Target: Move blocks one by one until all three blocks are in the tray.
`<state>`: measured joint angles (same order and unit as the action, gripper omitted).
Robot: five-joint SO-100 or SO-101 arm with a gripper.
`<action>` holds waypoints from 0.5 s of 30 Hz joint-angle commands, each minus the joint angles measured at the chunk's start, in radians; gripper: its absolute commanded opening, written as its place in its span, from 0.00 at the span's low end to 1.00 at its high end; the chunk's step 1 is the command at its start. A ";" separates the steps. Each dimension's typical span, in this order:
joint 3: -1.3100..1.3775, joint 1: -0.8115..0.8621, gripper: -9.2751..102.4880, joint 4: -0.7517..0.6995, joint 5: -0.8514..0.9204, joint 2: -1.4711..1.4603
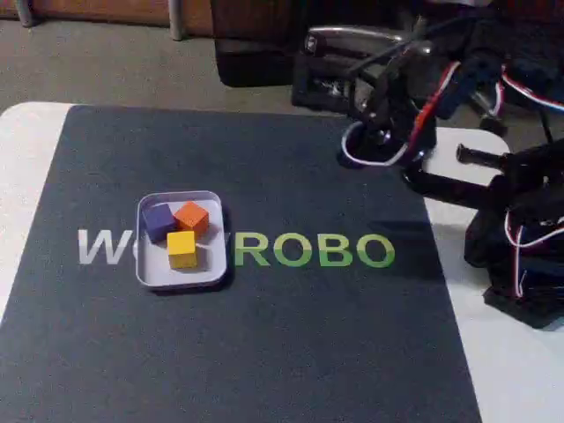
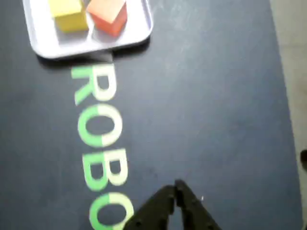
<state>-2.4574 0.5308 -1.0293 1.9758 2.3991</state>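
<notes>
In the fixed view, all 3 blocks are sitting inside the tray [image 1: 150,275], which is lying left of centre on the dark mat [image 1: 264,352]: the purple block [image 1: 158,221] at the tray's upper left, the orange block [image 1: 191,217] just beside it to the right, and the yellow block [image 1: 182,248] in front of them, touching or nearly touching both. The arm [image 1: 414,123] is standing folded at the upper right of the frame, well apart from the tray.

In the wrist view, the gripper [image 2: 176,189] is showing at the bottom centre, its fingertips pressed together with nothing pinched between them, hovering over the mat near the green lettering [image 2: 100,139]. The tray corner is peeking in at the upper left, with the yellow block [image 2: 67,12] and orange block [image 2: 108,14] resting inside.

Judging from this, the task is looking complete, and the step in hand is retreating to rest. Doing that well is meaning keeping the gripper high and away from the tray's rim, moving smoothly so no cable is sweeping across the mat, and leaving the 3 blocks undisturbed.
</notes>
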 commanded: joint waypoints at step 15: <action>-0.431 -0.063 0.01 -0.011 0.038 0.561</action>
<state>-2.8317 0.4893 -1.0339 2.0187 2.8532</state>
